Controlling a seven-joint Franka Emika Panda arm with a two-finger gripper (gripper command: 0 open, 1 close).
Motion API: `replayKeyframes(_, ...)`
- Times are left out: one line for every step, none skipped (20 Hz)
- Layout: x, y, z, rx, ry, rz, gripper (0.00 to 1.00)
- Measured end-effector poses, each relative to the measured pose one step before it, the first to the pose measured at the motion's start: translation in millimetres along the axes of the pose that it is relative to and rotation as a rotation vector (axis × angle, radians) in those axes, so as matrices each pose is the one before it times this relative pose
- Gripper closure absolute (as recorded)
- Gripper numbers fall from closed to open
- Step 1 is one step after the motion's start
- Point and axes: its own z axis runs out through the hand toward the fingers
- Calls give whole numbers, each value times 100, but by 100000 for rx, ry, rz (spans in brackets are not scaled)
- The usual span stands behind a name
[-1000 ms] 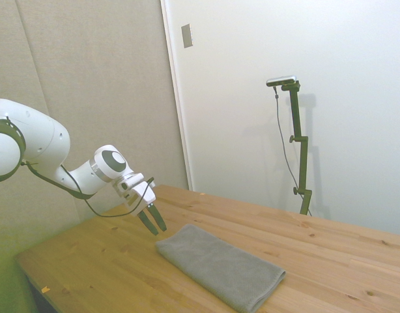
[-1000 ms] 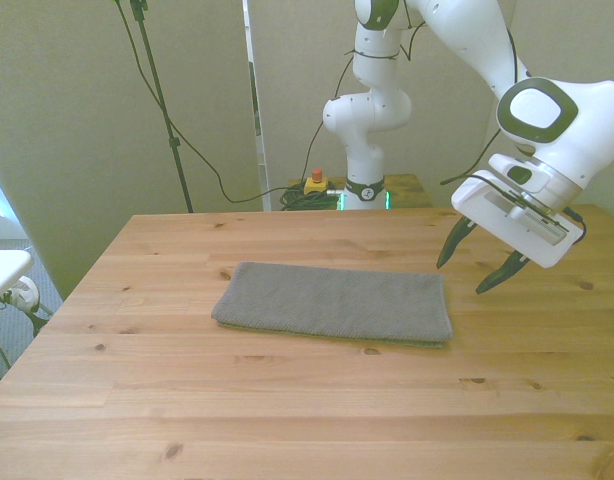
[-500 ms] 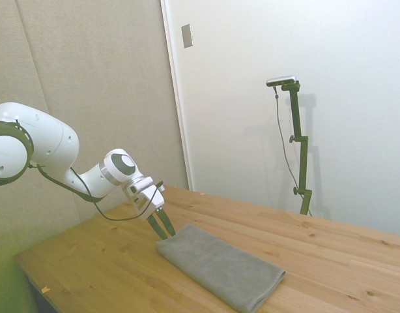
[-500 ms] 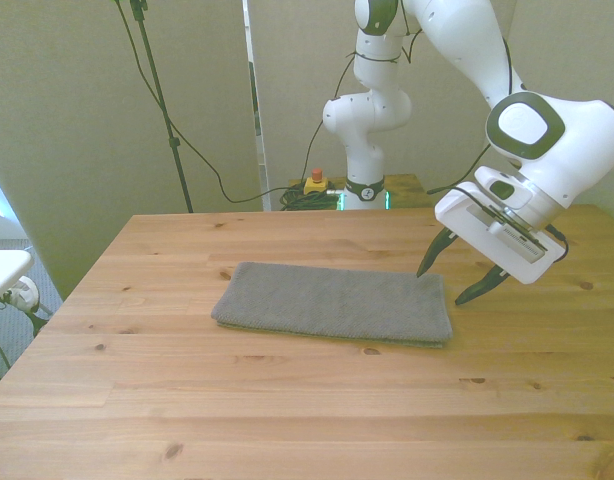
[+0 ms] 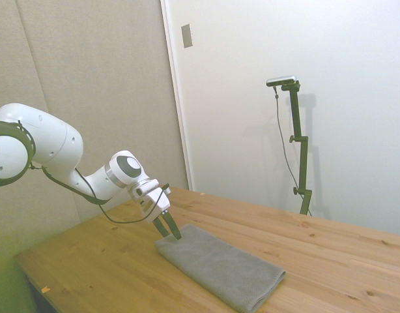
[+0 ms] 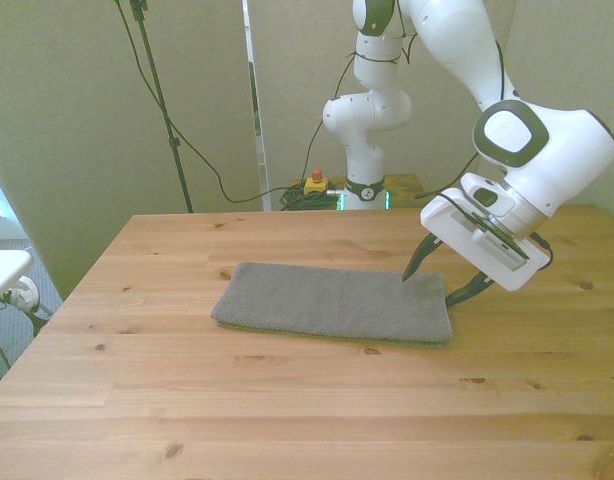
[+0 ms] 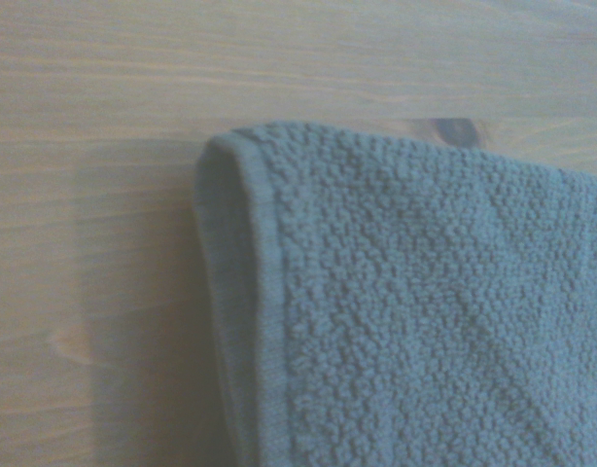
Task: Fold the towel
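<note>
Gripper (image 6: pixel 434 288): fingers spread apart, nothing between them. Dark fingertips point down at a slant from a white body.

Gripper, side view (image 5: pixel 171 231): low over the table (image 5: pixel 330 261), tips at the towel's near short end, the one closest to the arm. Cannot tell whether the tips touch the cloth.

Fingers, front view: one fingertip (image 6: pixel 411 268) comes down at the towel's far corner; the other (image 6: pixel 459 295) sits just past the short edge, over bare wood. The short end lies between and below the two tips.

Towel (image 6: pixel 335 302): grey terry cloth, lying flat on the table as a long folded strip. It runs away from the gripper toward the front view's left. One short end directly under the tool, the other short end well apart from it.

Towel, side view (image 5: pixel 221 265): stretches away from the gripper along the table toward the picture's right.

Towel, wrist view (image 7: pixel 425 311): close, slightly soft focus. Looped, nubbly surface. Rounded corner and a doubled edge with a hemmed border visible, layers stacked at the edge.

Table, wrist view (image 7: pixel 94 195): light wood grain beside the towel's corner; a dark knot just beyond the towel's edge.

Arm (image 6: pixel 547 165): white, bent at the wrist above the towel's end; a dark cable loops alongside the wrist.
</note>
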Motion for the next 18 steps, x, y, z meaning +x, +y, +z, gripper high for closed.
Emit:
replayKeyframes(304,120,247,217,18,1,100)
replayKeyframes(232,105,205,419,501,-220,100)
replayKeyframes(174,76,225,438,761,-246,100)
replayKeyframes(140,75,175,736,575,-212,100)
replayKeyframes(73,102,91,624,246,-126,100)
replayKeyframes(0,108,8,460,-86,-45,100)
replayKeyframes(8,70,2,370,-50,-69,100)
replayKeyframes(10,-3,15,178,-44,-135,100)
replayKeyframes(3,3,-9,81,-8,-162,100)
replayKeyframes(0,5,7,2,-6,-215,100)
replayKeyframes(-62,-29,0,317,-62,-283,100)
replayKeyframes(-128,-33,9,357,-93,-284,100)
replayKeyframes(-113,-30,7,315,-82,-208,100)
replayKeyframes(-103,-41,12,491,-106,-174,100)
replayKeyframes(-99,-33,10,409,-93,-174,100)
replayKeyframes(-97,-27,-9,225,-56,-209,100)
replayKeyframes(-90,-41,-6,197,-47,-197,100)
replayKeyframes(-84,-40,-1,196,-40,-181,100)
